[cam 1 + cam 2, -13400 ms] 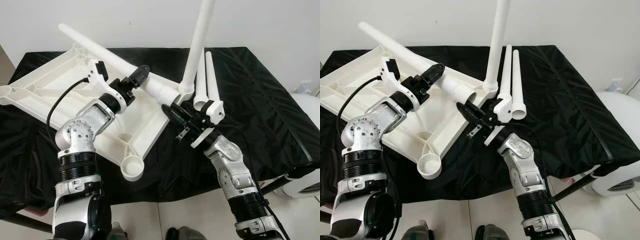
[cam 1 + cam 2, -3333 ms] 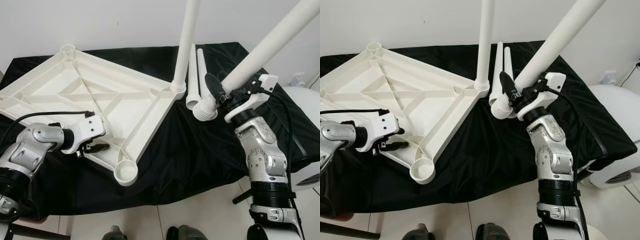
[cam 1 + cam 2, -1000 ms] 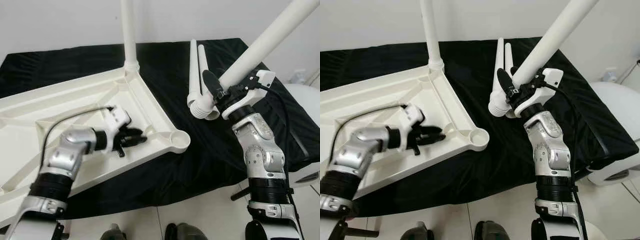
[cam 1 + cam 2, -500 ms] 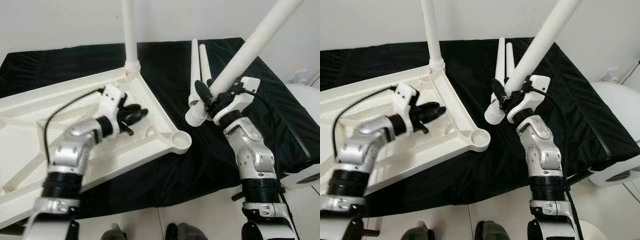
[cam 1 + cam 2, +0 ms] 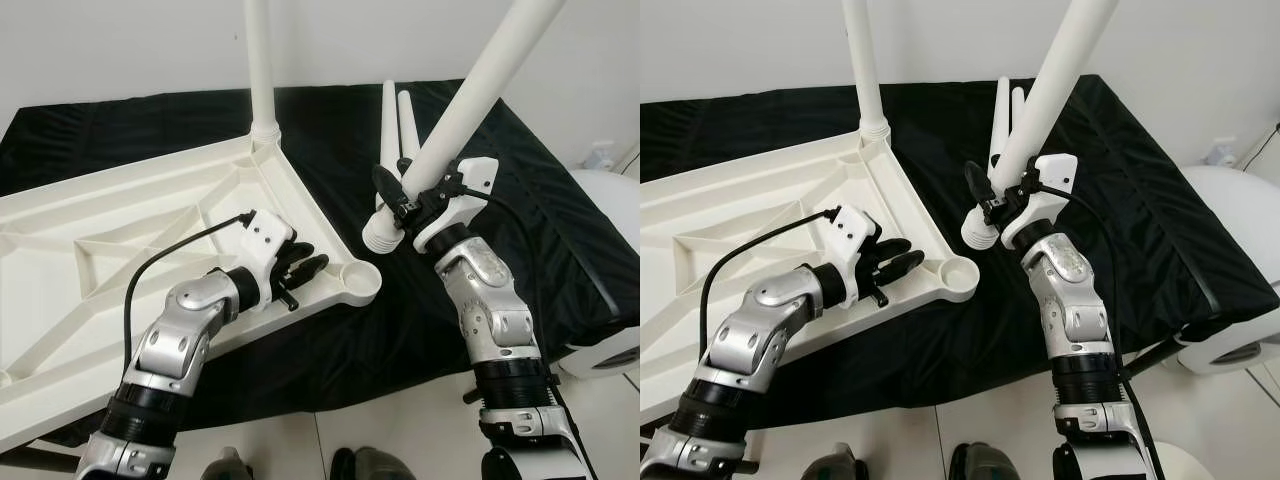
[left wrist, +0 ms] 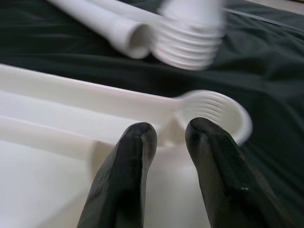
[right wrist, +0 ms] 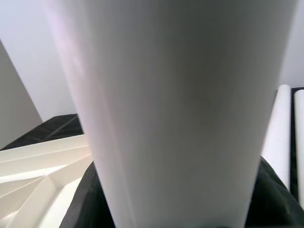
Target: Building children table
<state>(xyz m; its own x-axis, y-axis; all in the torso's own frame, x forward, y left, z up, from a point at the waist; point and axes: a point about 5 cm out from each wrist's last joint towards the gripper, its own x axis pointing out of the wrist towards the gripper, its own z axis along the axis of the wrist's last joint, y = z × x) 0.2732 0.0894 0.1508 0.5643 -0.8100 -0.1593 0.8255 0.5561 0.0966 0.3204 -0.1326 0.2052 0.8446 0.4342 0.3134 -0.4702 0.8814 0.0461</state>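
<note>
held leg [image 5: 470, 100]: stiff, light, smooth plastic; right hand [image 5: 405, 197] clenched just above threaded end
tabletop [image 5: 120, 250]: upside down, table's left half
left hand [image 5: 303, 268]: released, beside corner socket [image 5: 357, 285]

Left hand [image 5: 308, 266] fingers parted, reaching forward; right hand [image 5: 398, 192] raised, clamped shut.

White wall [image 5: 120, 45], black-draped bench [image 5: 560, 230]
</note>
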